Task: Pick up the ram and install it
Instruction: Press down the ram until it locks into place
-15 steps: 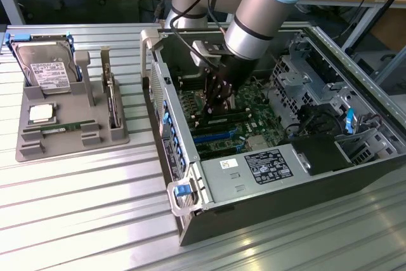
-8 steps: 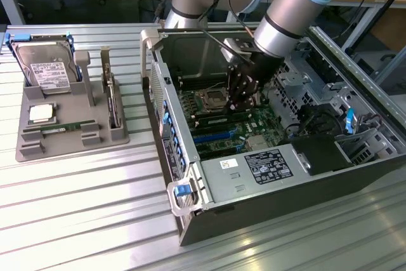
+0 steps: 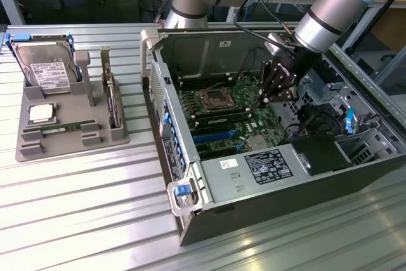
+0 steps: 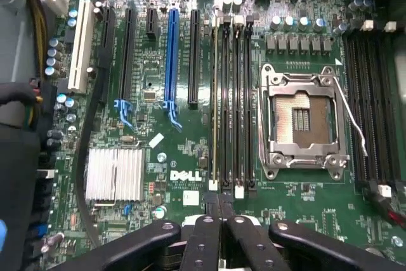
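While empty, gripper [image 3: 274,89] hangs over motherboard [image 3: 235,109], fingers pressed together.
Ram [image 3: 60,128] lies in grey tray [image 3: 32,150], well apart from open case [image 3: 190,188], beside hard drive [image 3: 43,68].

The closed gripper [image 3: 271,95] hangs over the motherboard [image 3: 231,109] inside the open computer case [image 3: 266,182]; the ram [image 3: 60,127] lies in the grey tray [image 3: 32,147] near the table's [image 3: 95,220] far edge.
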You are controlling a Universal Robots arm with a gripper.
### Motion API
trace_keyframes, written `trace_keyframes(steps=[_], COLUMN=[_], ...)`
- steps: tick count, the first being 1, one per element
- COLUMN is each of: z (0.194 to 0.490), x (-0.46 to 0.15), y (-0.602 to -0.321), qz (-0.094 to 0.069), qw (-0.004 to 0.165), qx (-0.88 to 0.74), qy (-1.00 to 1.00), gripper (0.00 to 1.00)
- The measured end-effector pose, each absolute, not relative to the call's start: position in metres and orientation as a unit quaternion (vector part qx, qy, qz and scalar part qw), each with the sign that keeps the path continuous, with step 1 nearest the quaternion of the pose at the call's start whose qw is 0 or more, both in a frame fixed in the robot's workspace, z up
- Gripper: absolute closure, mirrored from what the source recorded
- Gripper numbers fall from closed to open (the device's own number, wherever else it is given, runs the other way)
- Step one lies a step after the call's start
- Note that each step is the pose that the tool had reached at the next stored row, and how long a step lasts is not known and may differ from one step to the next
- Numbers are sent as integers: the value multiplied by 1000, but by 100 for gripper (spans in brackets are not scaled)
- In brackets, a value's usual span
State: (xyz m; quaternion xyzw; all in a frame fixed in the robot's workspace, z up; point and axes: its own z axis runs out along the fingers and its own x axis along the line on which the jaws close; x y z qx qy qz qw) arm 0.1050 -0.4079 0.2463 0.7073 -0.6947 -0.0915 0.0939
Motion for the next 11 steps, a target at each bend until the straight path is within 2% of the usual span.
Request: trace_keyframes(steps=[4,7,11], z=[282,285,285], x=[107,107,107], y=[-408,-408,-408], qz=[-91,-92,-73], qw=[94,94,75], qx=[707,707,710], qy=[-695,-694,-697], gripper=[90,90,90])
